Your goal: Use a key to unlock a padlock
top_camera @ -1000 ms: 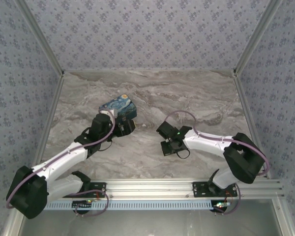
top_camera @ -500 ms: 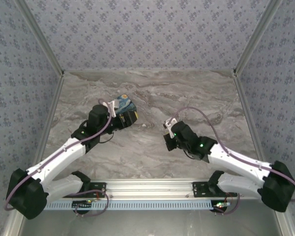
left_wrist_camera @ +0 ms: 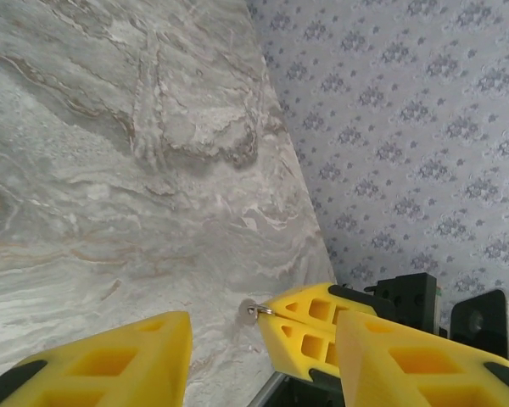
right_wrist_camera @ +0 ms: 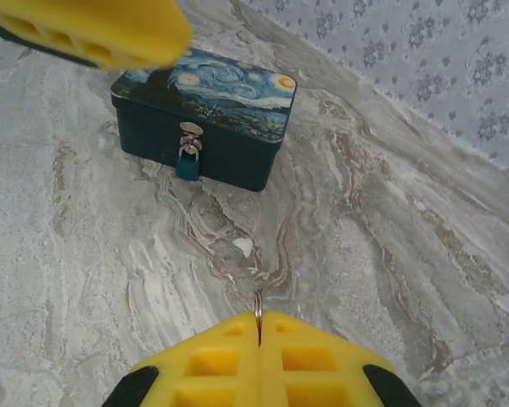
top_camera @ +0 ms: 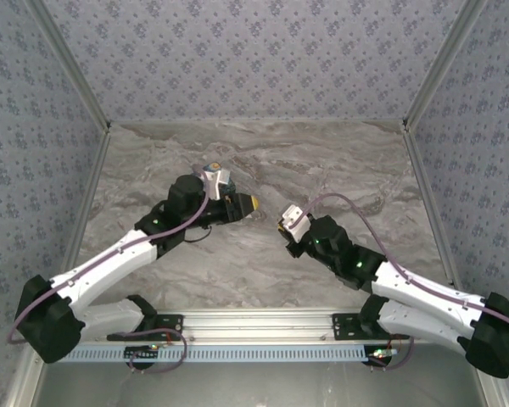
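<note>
The step in hand is getting the key ready, not yet the unlocking. The right gripper [right_wrist_camera: 259,329] is pressed fully closed on a thin silvery piece, most likely the key [right_wrist_camera: 259,305], though it is small and seen edge-on. The piece sticks out just past its fingertips. The padlock [right_wrist_camera: 187,164] hangs on the front clasp of the painted box [right_wrist_camera: 229,93], ahead of this gripper and a little to its left, well apart across the table [right_wrist_camera: 85,254].

The left gripper [top_camera: 248,203] faces the right one, its jaws partly apart and holding nothing, with the key tip still some way beyond them. I judge the next move is either a handover or steadying the key. After that the tip must be lined up with the keyhole.

Both arms stretch well above the table towards the middle, wrists turned towards each other.
</note>
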